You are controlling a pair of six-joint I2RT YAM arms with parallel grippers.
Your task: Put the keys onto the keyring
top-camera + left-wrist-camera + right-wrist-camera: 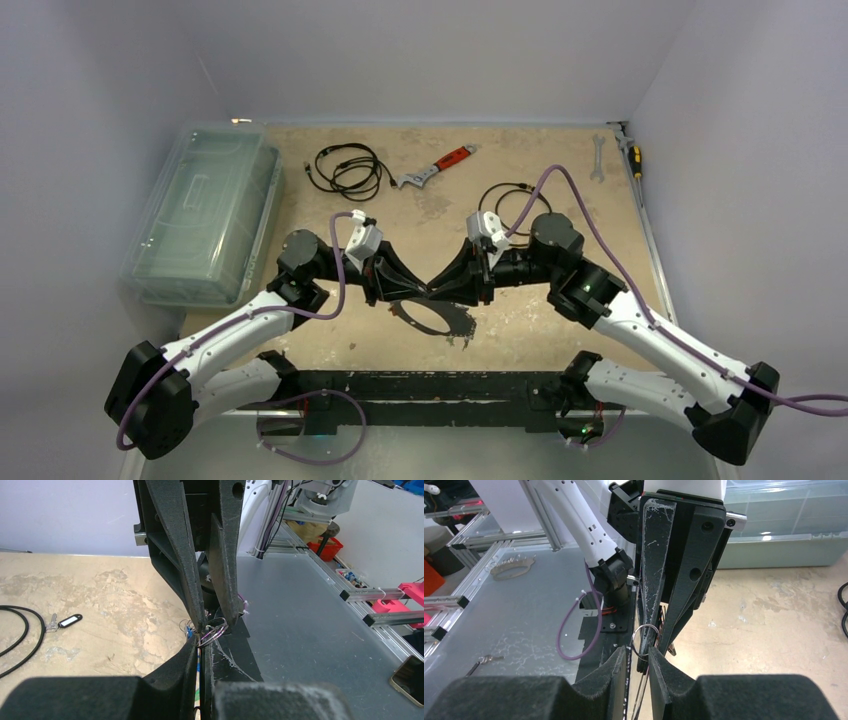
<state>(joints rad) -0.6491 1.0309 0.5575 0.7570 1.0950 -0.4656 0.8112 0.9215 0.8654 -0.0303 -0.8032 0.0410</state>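
— First lot, the task pieces?
— One small thin silver metal keyring (440, 331), at the spot where the two arms' fingertips meet. One small silver key with a black plastic tag (65, 622), flat on the tan bench (520, 335), well apart from the fingers and near a black coiled cable (30, 630).
— And the left gripper (204, 640)?
— Fingers together, their tips nipped on that small silver wire ring (644, 641) above the bench.
— The right gripper (638, 652)?
— Fingers a narrow gap apart, one on either side of that ring, tip to tip with the left pair. Whether they press on the wire I cannot tell, because the tips hide the contact.
— Remaining stock?
— One clear plastic lidded box (200, 215) at the bench's left edge. A second black cable coil (345, 170) towards the back. One red-handled adjustable wrench (440, 167) just right of that coil. One silver spanner (597, 158) and one yellow-and-black screwdriver (632, 155), side by side in the back right corner.
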